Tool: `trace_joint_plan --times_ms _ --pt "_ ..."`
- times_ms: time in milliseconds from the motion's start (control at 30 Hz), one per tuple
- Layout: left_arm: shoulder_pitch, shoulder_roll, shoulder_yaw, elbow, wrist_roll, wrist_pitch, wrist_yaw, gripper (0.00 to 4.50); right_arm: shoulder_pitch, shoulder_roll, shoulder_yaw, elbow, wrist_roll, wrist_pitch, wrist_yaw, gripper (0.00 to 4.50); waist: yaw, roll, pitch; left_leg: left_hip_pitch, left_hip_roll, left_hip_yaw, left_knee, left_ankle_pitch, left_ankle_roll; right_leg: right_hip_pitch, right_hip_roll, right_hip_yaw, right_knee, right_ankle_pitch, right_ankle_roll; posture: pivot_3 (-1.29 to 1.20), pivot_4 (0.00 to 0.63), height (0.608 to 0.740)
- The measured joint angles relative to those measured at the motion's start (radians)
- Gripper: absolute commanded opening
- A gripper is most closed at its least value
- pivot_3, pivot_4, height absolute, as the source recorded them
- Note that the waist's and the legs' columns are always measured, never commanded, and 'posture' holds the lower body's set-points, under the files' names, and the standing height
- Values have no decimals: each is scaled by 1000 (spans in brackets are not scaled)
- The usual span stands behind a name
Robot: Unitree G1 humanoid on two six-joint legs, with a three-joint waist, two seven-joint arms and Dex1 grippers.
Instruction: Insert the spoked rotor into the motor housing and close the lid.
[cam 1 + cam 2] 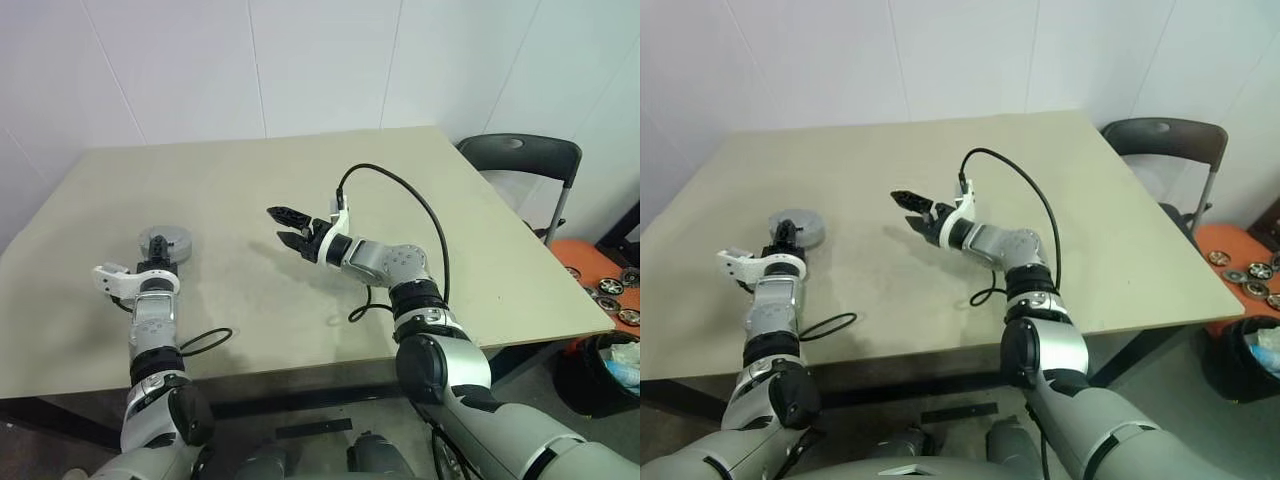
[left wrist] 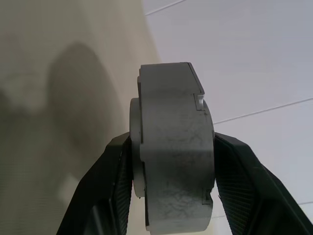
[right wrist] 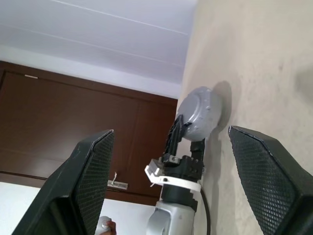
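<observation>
My left gripper (image 1: 158,252) sits low over the left part of the table (image 1: 300,190), its fingers (image 2: 117,191) closed on the flat faces of a grey round assembly, the housing (image 1: 165,243) with the lid (image 3: 199,113) on it, grey face showing. My right gripper (image 1: 284,226) hangs above the middle of the table, jaws wide apart and empty, pointing toward the left one.

Motor housing (image 1: 166,243) held just above table (image 1: 300,180) — left side — chair (image 1: 520,160) behind-right.
</observation>
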Motion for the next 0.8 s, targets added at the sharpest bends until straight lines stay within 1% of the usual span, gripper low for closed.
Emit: trace_joint_plan --times_ms 233,300,333,400,467,500,800 --pt "-12 9 -37 43 98 -54 29 2109 5 -1 3 -17 0 5 0 3902 -2 0 0 0 0 0 4 0 0 1 1 0 2 1 1 0 0 740" --pt "-17 12 -48 48 122 -70 46 2829 5 -1 5 -17 -1 5 0 3902 -2 0 0 1 0 0 5 0 0 1 1 0 3 1 2 0 0 740" --pt "-17 14 -52 51 133 -77 59 3040 5 -2 6 -17 -1 5 1 3902 -3 0 0 1 0 0 6 0 0 2 1 0 3 1 2 0 0 740" --pt "-8 17 -54 67 156 -92 82 3749 5 -3 8 -17 -2 4 2 3902 -3 0 0 1 0 0 6 0 0 2 1 0 4 1 2 0 0 740" --pt "-14 17 -66 66 171 -103 92 4337 5 -4 13 -17 -5 4 5 3902 -2 0 -1 1 0 0 6 0 0 2 1 0 4 1 2 0 0 740" --pt "-18 17 -73 66 180 -112 106 4439 5 -5 18 -17 -7 3 6 3902 -3 0 -1 1 0 0 6 0 0 2 1 0 4 1 2 0 0 740" --pt "-19 20 -104 69 268 -183 239 4439 5 -7 23 -17 -11 -6 11 3902 -14 0 -2 3 5 1 5 0 0 2 6 1 4 2 1 0 0 740"
